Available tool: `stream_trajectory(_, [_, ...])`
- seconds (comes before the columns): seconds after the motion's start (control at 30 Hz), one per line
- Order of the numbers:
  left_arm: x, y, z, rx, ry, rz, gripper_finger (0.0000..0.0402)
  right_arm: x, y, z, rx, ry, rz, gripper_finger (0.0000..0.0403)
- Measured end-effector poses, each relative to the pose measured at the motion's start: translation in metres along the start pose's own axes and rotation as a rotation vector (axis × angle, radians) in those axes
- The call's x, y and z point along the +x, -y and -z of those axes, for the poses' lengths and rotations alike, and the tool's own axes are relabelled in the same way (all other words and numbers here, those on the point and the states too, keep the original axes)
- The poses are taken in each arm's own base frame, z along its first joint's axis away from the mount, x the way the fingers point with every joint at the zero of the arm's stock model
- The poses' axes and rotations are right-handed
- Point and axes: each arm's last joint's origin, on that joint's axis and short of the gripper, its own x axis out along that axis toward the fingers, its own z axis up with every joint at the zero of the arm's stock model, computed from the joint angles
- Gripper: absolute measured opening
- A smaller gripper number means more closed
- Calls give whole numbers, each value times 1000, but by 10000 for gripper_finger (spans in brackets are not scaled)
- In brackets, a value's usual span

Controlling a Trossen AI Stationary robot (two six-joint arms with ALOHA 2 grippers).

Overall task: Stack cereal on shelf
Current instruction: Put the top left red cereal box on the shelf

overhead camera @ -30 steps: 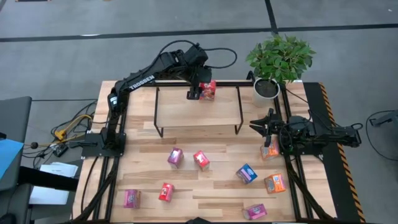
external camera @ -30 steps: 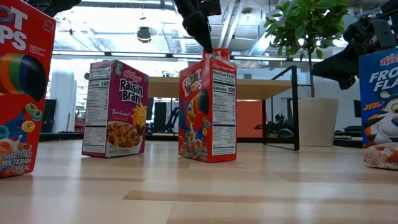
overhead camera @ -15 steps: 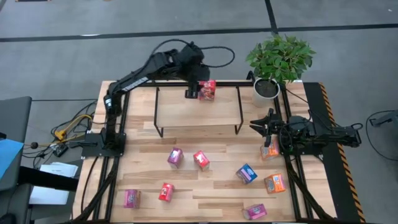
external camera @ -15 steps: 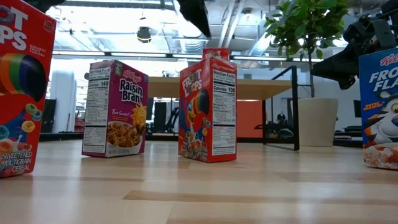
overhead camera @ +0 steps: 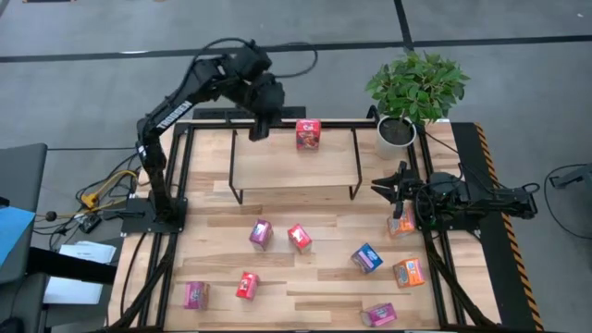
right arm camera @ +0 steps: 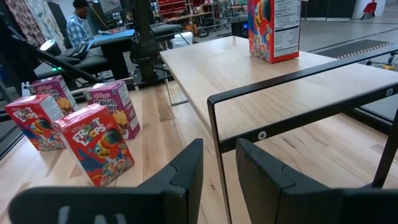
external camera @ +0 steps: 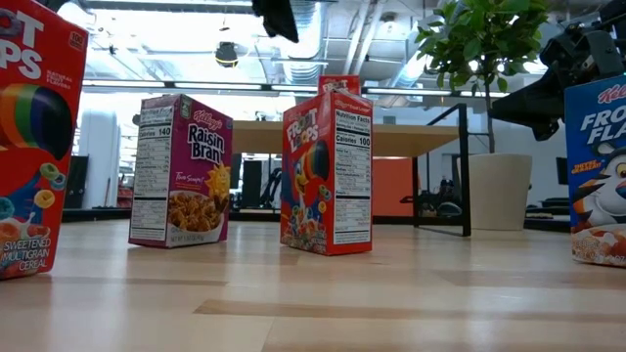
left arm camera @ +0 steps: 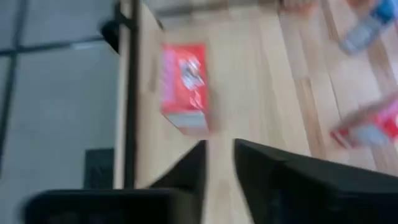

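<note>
Left gripper [overhead camera: 260, 127], upper centre of the high view, hung above the shelf [overhead camera: 277, 165], fingers nearly closed, empty. One red cereal box [overhead camera: 308, 134] stood on the shelf's far edge. Right gripper [overhead camera: 388, 185] waited mid-right, part-open, empty.

Left gripper [overhead camera: 260, 129] raised, jaws seemingly nearly closed; right gripper [overhead camera: 388, 188] low, parted.
</note>
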Motion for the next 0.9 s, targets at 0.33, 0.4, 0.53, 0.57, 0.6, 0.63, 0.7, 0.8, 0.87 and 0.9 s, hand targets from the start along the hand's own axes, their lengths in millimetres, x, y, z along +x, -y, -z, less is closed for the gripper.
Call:
stream_trajectory(0.33, [69,-8,29,2,-88,58,1,0,0,0,-1,-1,0,123])
stream_trajectory(0.4, [81,-11,35,0,-99,30,0,0,0,0,0,0,0,123])
stream_trajectory(0.53, [97,-13,44,-10,-88,35,0,0,0,0,0,-1,0,123])
stream_trajectory(0.57, [100,-13,44,-8,-70,44,0,0,0,0,-1,-1,0,123])
stream_trajectory(0.6, [103,-12,44,-5,-53,53,0,0,0,0,-1,-1,0,123])
stream_trajectory(0.63, [105,-10,44,-3,-47,62,0,0,0,0,-1,-1,0,123])
stream_trajectory(0.7, [109,-9,43,6,-30,58,0,0,0,0,-1,0,0,123])
stream_trajectory(0.8, [112,-7,37,28,20,42,0,0,0,0,-1,0,0,123])
stream_trajectory(0.87, [113,-7,37,32,26,41,0,0,0,0,-1,-1,0,123])
stream_trajectory(0.9, [114,-7,36,37,32,38,0,0,0,0,-1,-1,0,123])
